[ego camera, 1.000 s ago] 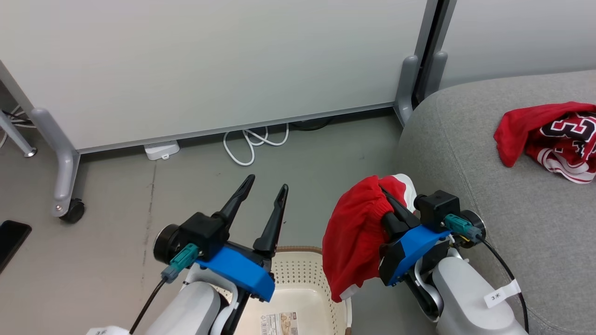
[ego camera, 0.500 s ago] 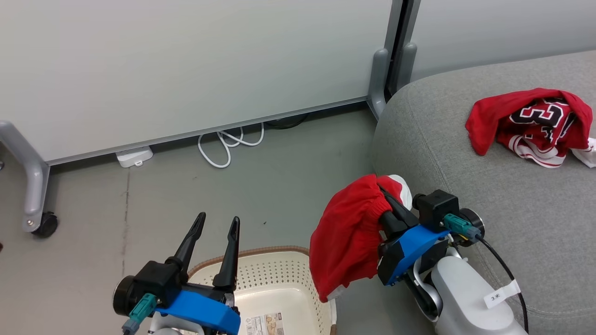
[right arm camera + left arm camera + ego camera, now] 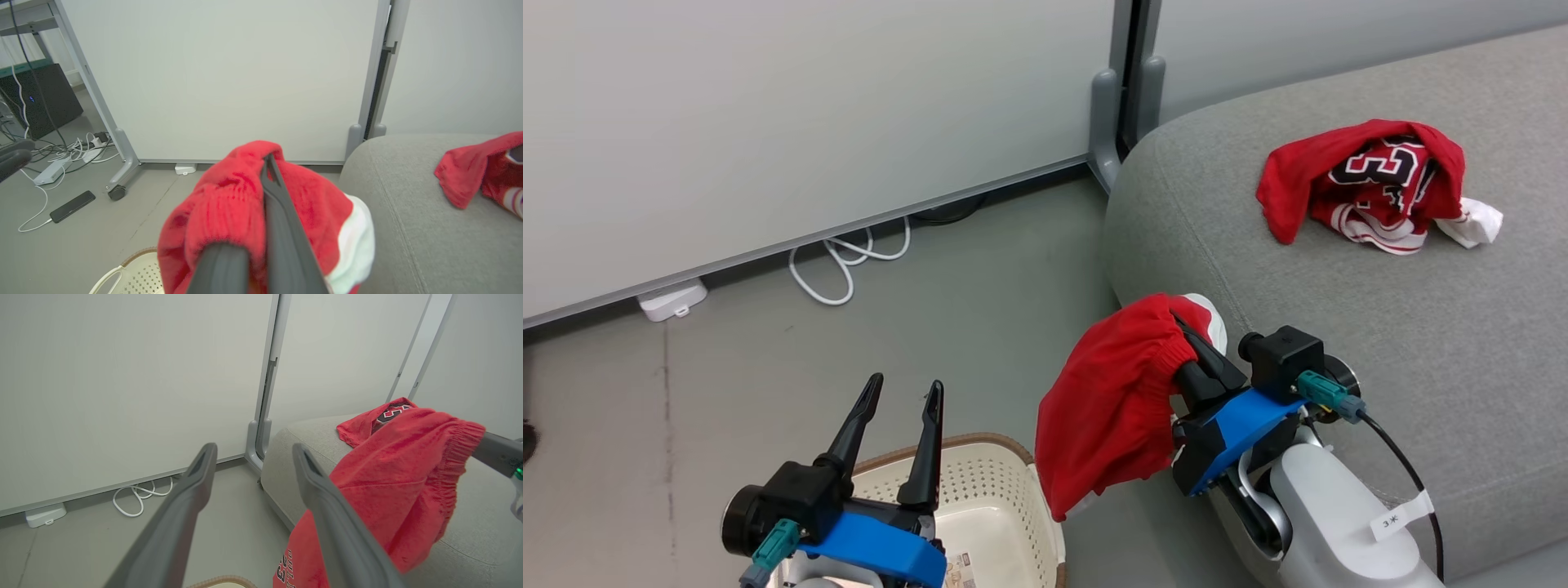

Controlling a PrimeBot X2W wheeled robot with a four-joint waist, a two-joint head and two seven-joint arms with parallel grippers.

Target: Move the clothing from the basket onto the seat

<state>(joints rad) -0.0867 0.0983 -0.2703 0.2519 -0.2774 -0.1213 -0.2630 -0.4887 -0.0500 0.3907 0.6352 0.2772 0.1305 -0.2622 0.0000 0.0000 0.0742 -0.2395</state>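
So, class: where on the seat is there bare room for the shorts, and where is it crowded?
Free: the broad patch of seat between the jersey and the right gripper holding the shorts, plus the corner by the partition post. Crowded: around the bunched jersey.

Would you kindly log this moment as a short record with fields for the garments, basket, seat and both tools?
shorts: red, held up by right tool, between basket and seat
jersey: red, crumpled on seat
basket: cream, on floor
seat: grey cushion
left tool: open, holding nothing
right tool: shut on shorts
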